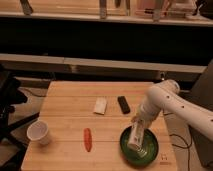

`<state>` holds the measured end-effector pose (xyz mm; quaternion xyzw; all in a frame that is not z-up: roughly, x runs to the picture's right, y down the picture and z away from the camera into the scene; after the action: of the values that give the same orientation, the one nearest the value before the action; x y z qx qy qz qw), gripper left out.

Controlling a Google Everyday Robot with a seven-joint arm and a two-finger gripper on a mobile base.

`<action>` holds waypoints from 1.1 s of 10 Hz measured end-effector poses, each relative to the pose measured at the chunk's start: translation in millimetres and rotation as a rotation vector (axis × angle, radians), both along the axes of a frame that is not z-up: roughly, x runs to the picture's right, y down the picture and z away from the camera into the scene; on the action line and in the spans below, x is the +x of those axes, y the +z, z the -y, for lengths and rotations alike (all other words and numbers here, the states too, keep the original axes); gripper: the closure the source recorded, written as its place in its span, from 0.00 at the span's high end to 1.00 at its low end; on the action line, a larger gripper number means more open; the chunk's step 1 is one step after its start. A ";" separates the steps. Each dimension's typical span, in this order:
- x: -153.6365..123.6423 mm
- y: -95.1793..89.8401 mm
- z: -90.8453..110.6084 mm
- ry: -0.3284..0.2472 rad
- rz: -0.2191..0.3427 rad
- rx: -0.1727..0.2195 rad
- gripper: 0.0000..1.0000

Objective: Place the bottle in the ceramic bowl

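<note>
The bench (65,100) was a square top of pale wooden planks, set in a dim room. Behind it a long pale ledge (100,62) ran from side to side, with a dark gap above it and a higher shelf (75,12) along the top of the view. Some dark equipment (7,95) stood off the bench's left edge. On the bench there were six things, one of each kind. One white paper cup (39,132) stood upright near the front left corner. One slim orange item (87,139) lay lengthwise to the right of the cup and apart from it. One white packet (100,105) lay near the middle, and one small black oblong object (123,104) lay just to the right of the packet without touching it. One green ceramic bowl (153,150) sat near the front right corner, and it contained one pale bottle (135,138). A single white arm (165,100) reached in from the right and bent down toward the bowl. The claw (140,121) hung over the bowl's rear rim, pointing downward. The bottle stood inside the bowl, directly below the claw and tilted, with its lower end on the bowl's floor and its upper end right at the claw. Whether the claw gripped the bottle or had let go of it could not be told.
</note>
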<state>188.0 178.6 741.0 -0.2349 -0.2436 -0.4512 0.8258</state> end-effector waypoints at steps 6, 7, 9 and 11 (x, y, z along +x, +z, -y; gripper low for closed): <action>4.2 -1.6 -0.3 0.004 0.004 -0.001 0.56; 5.1 -1.5 -0.7 0.004 0.004 -0.002 0.66; 6.6 -2.2 -0.8 0.006 0.005 -0.001 0.70; 8.2 -2.5 -1.0 0.007 0.006 -0.002 0.76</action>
<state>196.2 179.6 738.5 -0.2333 -0.2473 -0.4487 0.8265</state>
